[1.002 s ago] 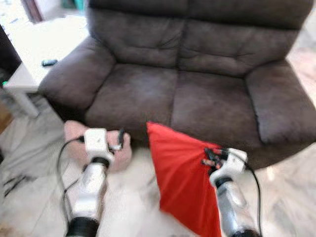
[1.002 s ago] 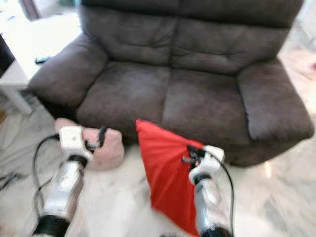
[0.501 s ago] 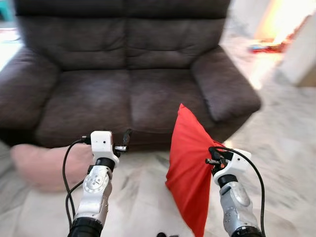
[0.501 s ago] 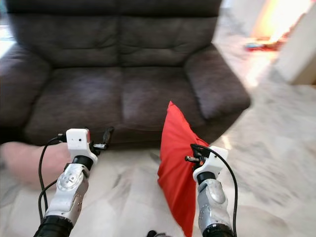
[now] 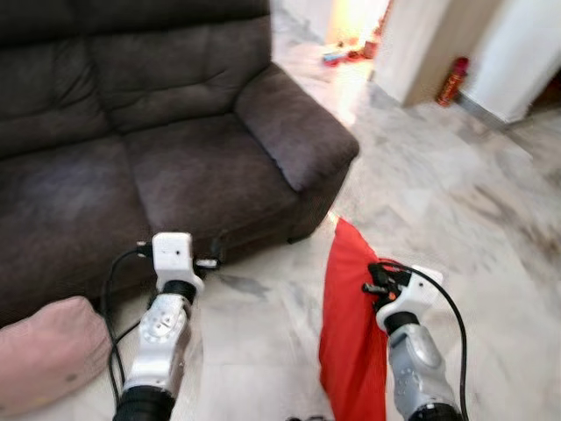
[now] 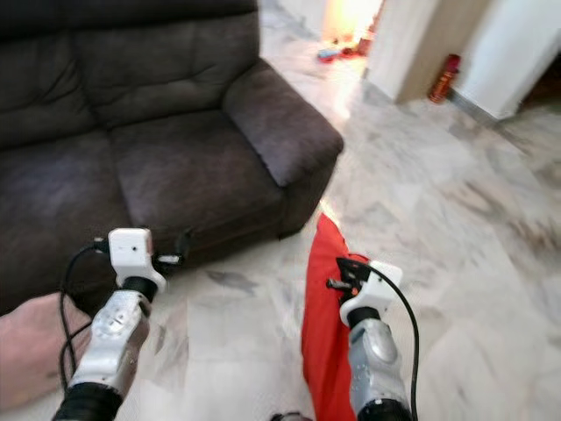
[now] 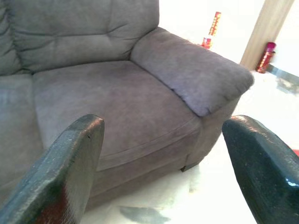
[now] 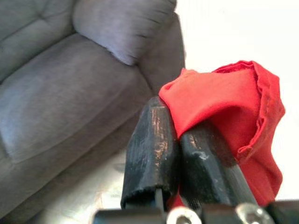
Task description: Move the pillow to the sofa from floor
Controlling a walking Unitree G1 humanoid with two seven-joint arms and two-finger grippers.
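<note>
A red pillow [image 5: 349,333] hangs upright over the marble floor, pinched at its edge by my right gripper [image 5: 372,288], which is shut on its fabric [image 8: 219,93]. The dark grey sofa [image 5: 158,132] stands ahead and to the left, its right armrest [image 5: 294,127] nearest the pillow. My left gripper [image 5: 212,260] is held out in front of the sofa's seat front, open and empty, with its fingers [image 7: 70,163] spread wide in the left wrist view. The sofa seat [image 7: 107,98] lies beyond them.
A pink pillow [image 5: 44,351] lies on the floor at the lower left, by the sofa's base. A white wall corner [image 5: 421,44] and a red cylinder [image 5: 449,81] stand at the back right. Open marble floor [image 5: 456,202] spreads to the right.
The camera has swung to the right, so the sofa has slid to the left of the picture. The red pillow stays in my right gripper, now hanging off the sofa's right end.
</note>
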